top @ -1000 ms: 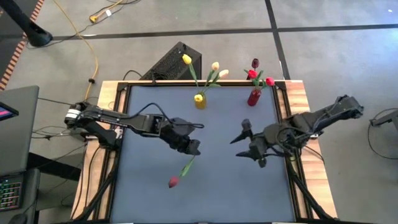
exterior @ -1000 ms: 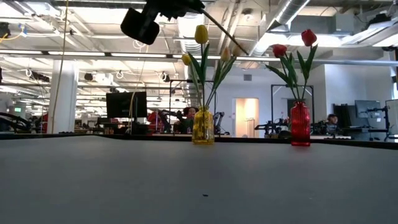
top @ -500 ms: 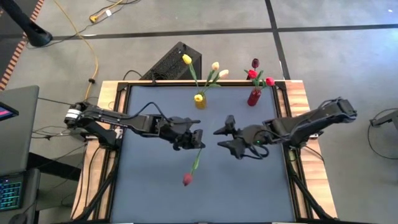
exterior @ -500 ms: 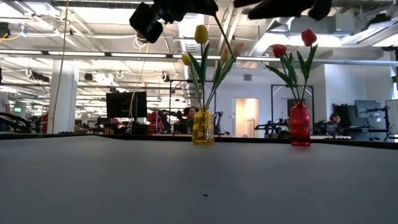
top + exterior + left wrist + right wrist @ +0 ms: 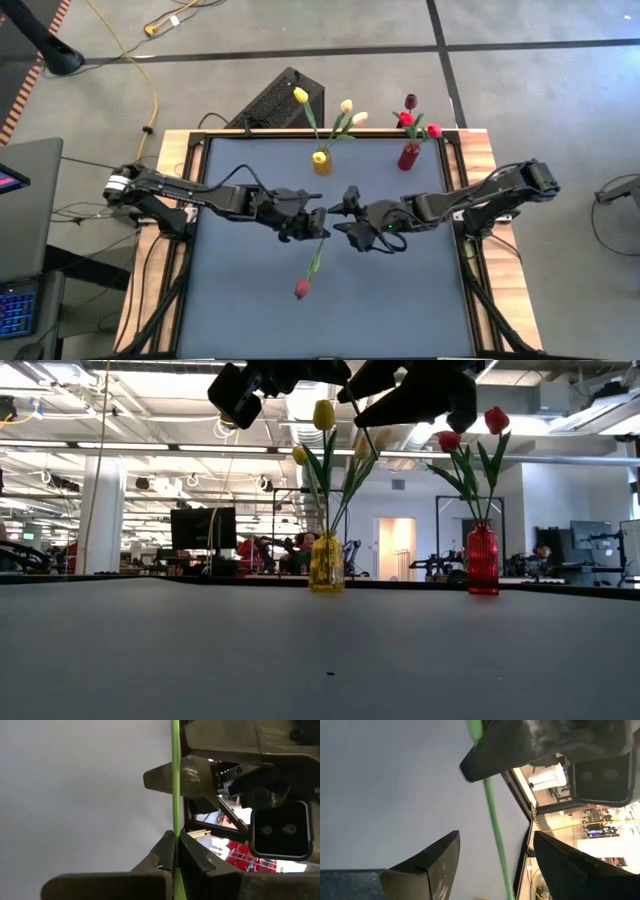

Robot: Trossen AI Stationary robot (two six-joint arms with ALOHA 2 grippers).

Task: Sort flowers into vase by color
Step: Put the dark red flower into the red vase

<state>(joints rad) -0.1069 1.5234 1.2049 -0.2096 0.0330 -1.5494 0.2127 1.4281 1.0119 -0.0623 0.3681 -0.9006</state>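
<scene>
From above: left gripper [image 5: 318, 222] clamped on a red tulip [image 5: 303, 288] stem over mid-table, head hanging toward the near edge; right gripper [image 5: 345, 212] spread wide, just beside it. At table height: yellow vase [image 5: 326, 565] and red vase [image 5: 482, 560] standing behind, both holding tulips. Wrist views: green stem [image 5: 175, 780] pinched between closed fingers [image 5: 165, 851]; same stem [image 5: 492, 820] running between the parted right fingers [image 5: 432, 865].
</scene>
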